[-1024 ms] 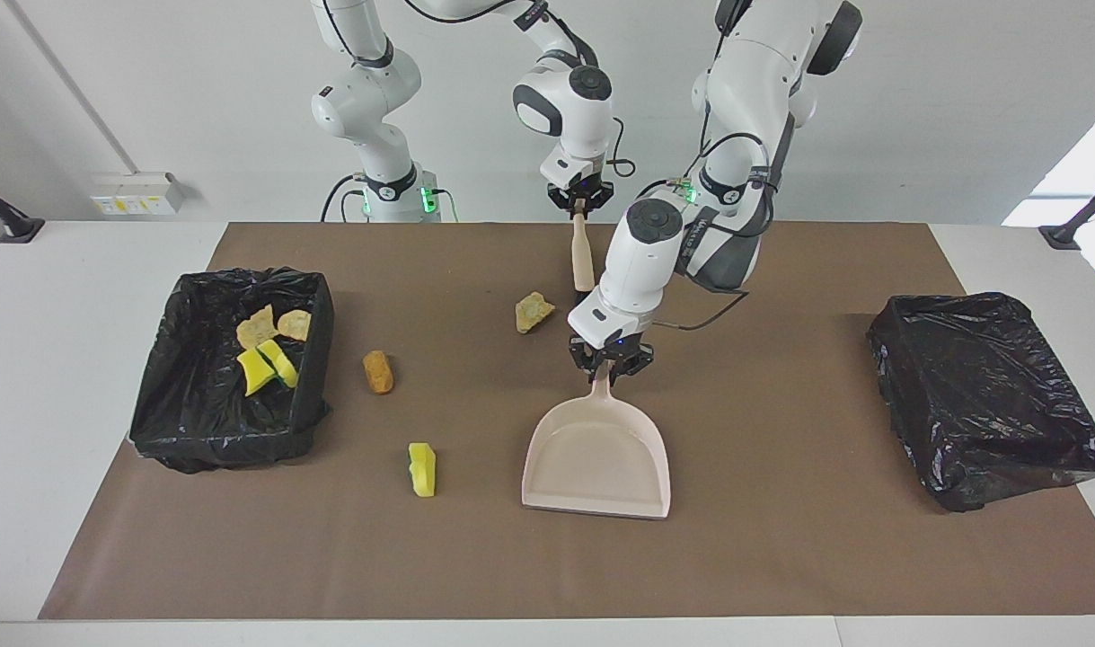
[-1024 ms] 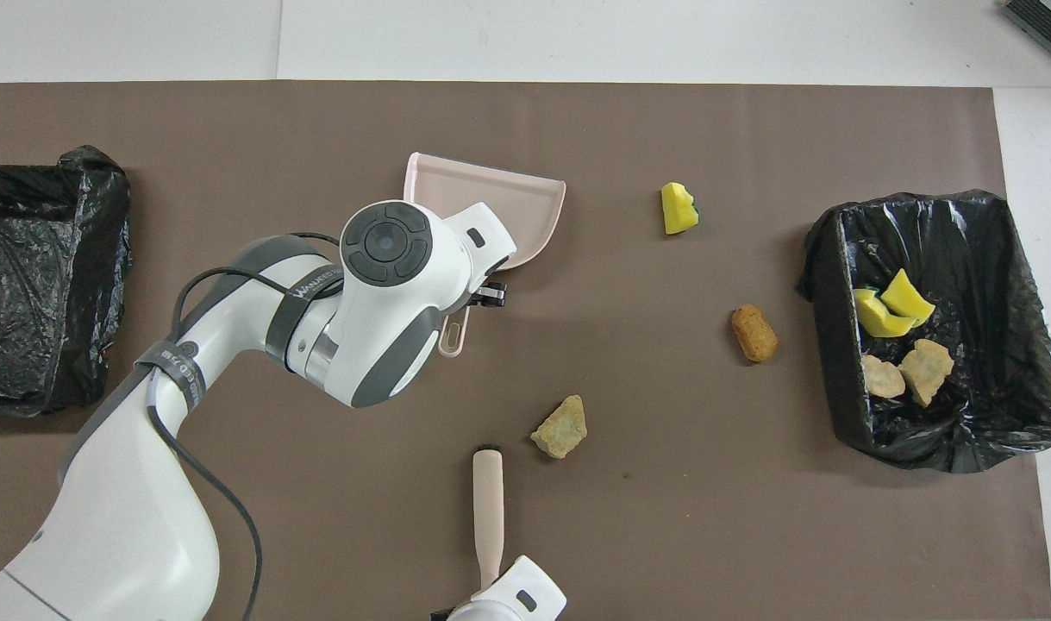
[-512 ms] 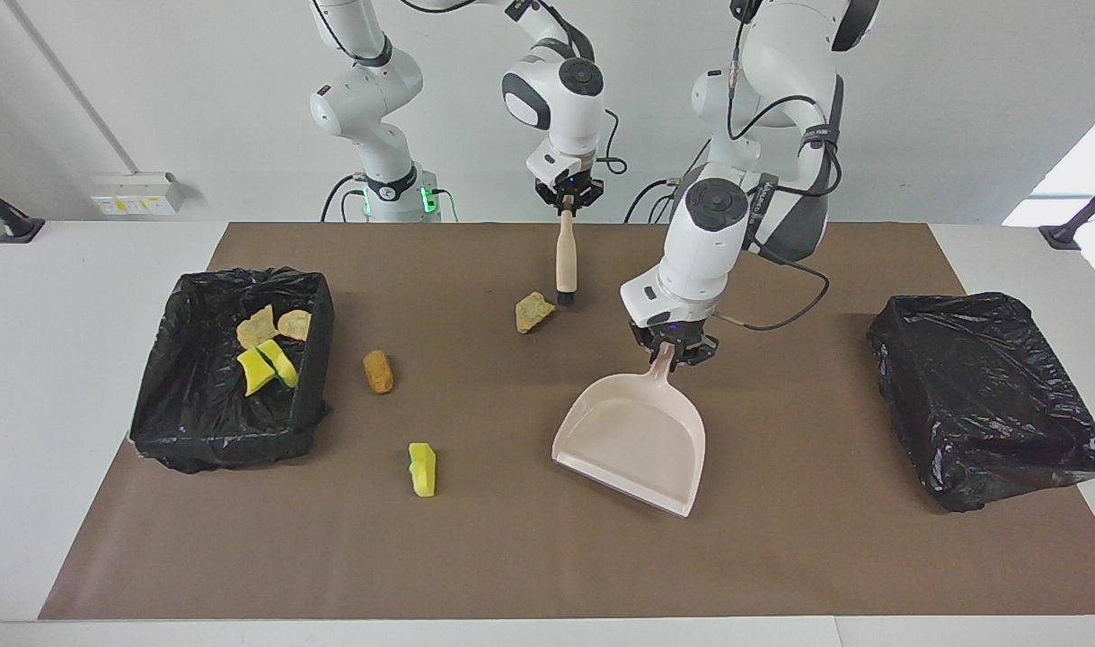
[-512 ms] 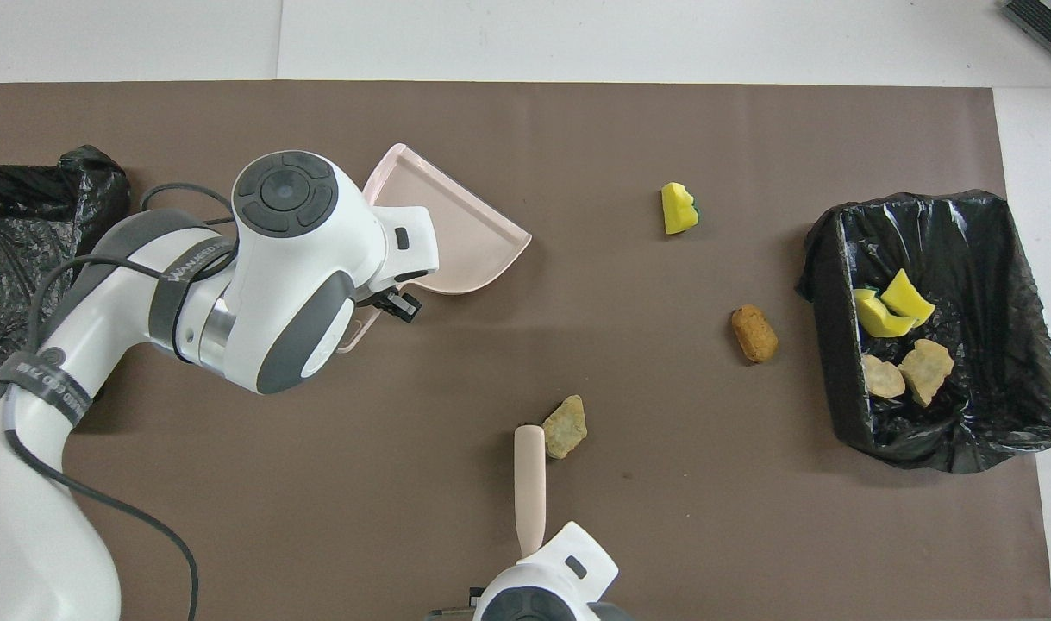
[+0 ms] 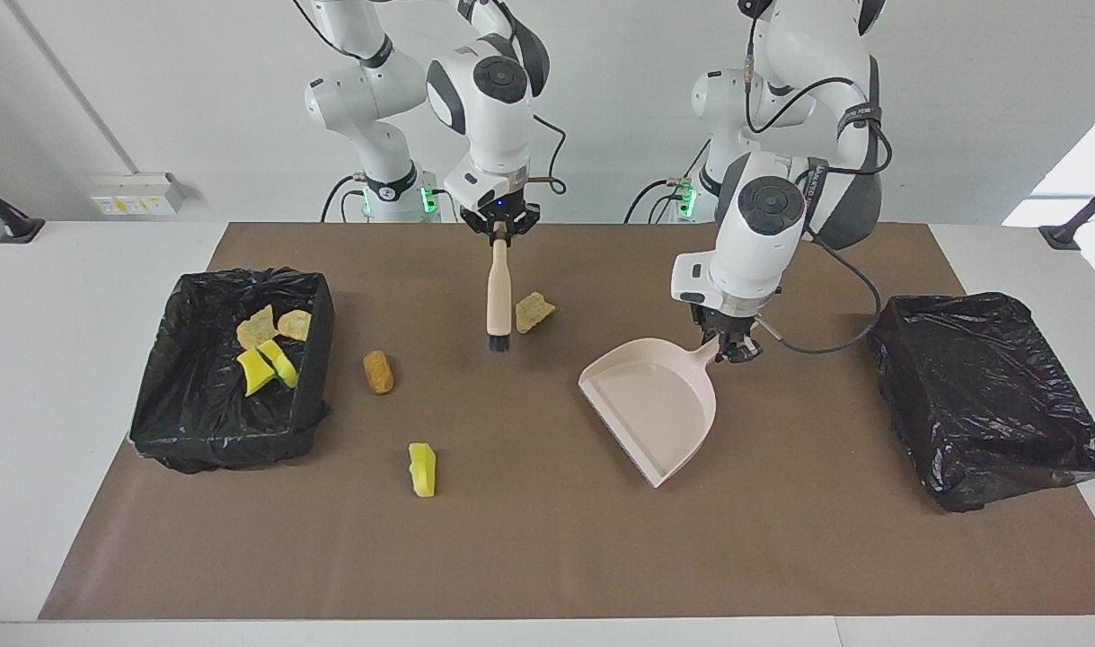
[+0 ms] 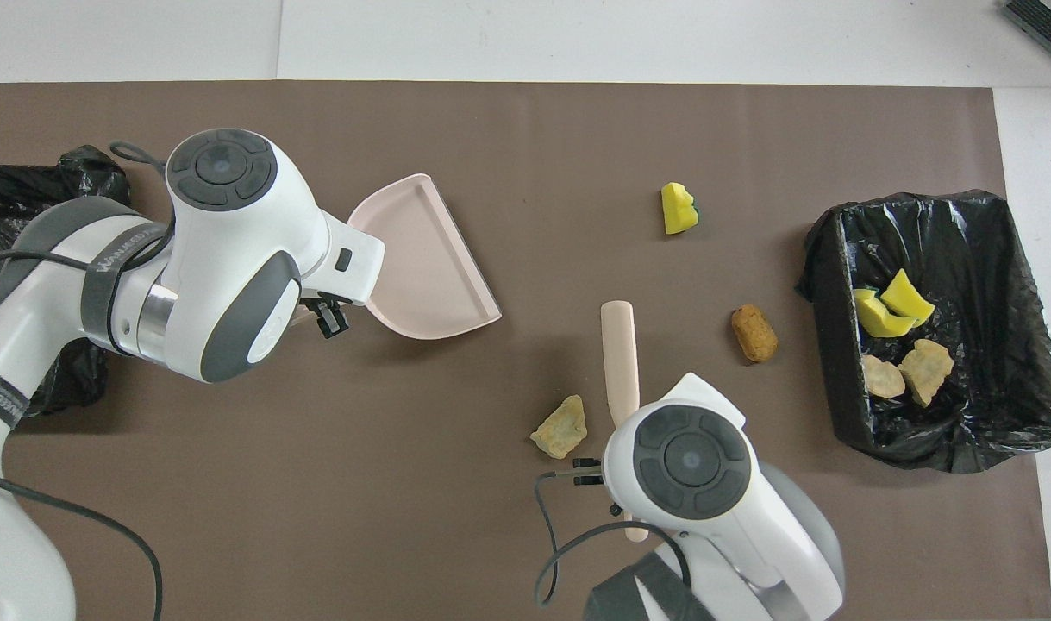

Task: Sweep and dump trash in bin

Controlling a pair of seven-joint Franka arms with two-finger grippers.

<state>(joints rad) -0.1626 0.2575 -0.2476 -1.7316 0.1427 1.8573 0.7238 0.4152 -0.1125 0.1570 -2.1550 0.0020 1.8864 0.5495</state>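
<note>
My left gripper (image 5: 727, 346) is shut on the handle of the beige dustpan (image 5: 655, 404), which it holds low over the mat; both also show in the overhead view: the gripper (image 6: 322, 315), the dustpan (image 6: 422, 259). My right gripper (image 5: 500, 235) is shut on the handle of the brush (image 5: 498, 296), which hangs bristles down beside a pale chunk (image 5: 534, 311). An orange-brown lump (image 5: 378, 371) and a yellow sponge bit (image 5: 422, 468) lie on the mat nearer the bin (image 5: 242, 279). Several scraps (image 5: 269, 350) lie in that bin.
A second black-lined bin (image 5: 978, 395) stands at the left arm's end of the brown mat (image 5: 547, 557). In the overhead view my left arm partly covers it (image 6: 25, 190); my right wrist hides the right gripper there.
My left arm has swung the dustpan toward its own end of the table and turned it. My right arm has carried the brush over the pale chunk toward the scrap-filled bin.
</note>
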